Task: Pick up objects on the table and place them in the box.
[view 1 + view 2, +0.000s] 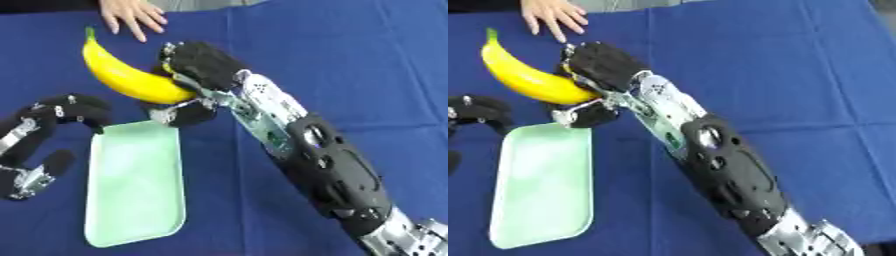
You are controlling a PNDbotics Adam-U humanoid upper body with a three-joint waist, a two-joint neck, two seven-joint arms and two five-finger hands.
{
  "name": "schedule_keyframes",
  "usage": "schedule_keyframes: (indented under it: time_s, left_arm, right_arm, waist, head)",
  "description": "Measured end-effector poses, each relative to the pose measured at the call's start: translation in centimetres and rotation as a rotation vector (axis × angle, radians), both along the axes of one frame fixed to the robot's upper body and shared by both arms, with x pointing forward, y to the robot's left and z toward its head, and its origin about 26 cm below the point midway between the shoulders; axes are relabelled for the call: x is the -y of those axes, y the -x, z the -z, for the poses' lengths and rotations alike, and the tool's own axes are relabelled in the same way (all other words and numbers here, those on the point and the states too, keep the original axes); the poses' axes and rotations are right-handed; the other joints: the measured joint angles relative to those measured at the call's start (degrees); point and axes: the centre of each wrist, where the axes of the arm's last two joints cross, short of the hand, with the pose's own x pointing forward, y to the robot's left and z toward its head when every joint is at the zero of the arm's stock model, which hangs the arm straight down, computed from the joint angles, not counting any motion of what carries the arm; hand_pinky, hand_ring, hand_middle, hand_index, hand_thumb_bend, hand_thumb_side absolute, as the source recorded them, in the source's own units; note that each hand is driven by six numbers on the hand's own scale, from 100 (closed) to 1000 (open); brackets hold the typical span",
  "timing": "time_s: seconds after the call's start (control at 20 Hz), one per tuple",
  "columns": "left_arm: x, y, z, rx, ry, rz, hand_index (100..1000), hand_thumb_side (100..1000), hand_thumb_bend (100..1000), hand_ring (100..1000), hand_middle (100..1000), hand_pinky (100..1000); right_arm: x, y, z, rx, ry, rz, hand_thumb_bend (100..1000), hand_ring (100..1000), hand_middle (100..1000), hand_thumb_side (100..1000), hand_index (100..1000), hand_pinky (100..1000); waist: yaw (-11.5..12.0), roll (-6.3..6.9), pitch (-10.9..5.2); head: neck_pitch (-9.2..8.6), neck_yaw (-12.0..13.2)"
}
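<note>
A yellow banana (127, 75) with a green stem is held above the blue table, just past the far end of a pale green tray (136, 185). My right hand (199, 65) reaches in from the lower right, fingers and thumb curled round the banana's lower end. My left hand (52, 125) sits at the left edge beside the tray, its fingers curled with nothing between them.
A person's bare hand (131, 16) rests flat on the table's far edge, just beyond the banana. The blue cloth (350, 60) covers the table, with open room to the right of my arm.
</note>
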Motion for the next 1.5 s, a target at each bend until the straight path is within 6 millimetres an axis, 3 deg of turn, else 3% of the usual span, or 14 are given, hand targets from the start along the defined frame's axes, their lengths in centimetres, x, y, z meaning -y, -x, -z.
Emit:
schedule_keyframes:
  time_s: [0.45, 0.9, 1.15, 1.5]
  left_arm:
    - [0.1, -0.1, -0.2, 0.006, 0.000, 0.002, 845, 749, 100, 729, 804, 586]
    - [0.1, -0.1, -0.2, 0.011, 0.004, 0.002, 846, 742, 100, 729, 805, 587]
    - [0.2, -0.1, -0.2, 0.010, 0.003, 0.007, 846, 742, 100, 729, 805, 587]
    - [0.3, -0.2, -0.3, 0.013, 0.003, 0.008, 845, 744, 100, 728, 804, 586]
  right_arm:
    - [0.4, -0.5, 3.9, -0.091, 0.079, -0.012, 100, 100, 147, 574, 347, 100]
    - [0.5, -0.6, 4.7, -0.098, 0.095, -0.019, 100, 100, 147, 580, 346, 100]
    - [-0.3, -0.4, 6.1, -0.121, 0.135, -0.053, 100, 100, 148, 581, 346, 100]
    - [-1.2, 0.0, 6.5, -0.125, 0.155, -0.100, 100, 100, 150, 581, 348, 100]
  waist:
    - [0.09, 0.14, 0.32]
    - [0.53, 0.15, 0.24]
    - [1.02, 0.12, -0.05]
    - [1.14, 0.10, -0.08]
  head:
    - [0.00, -0.46]
    - [0.00, -0.46]
    - [0.00, -0.46]
    - [0.01, -0.46]
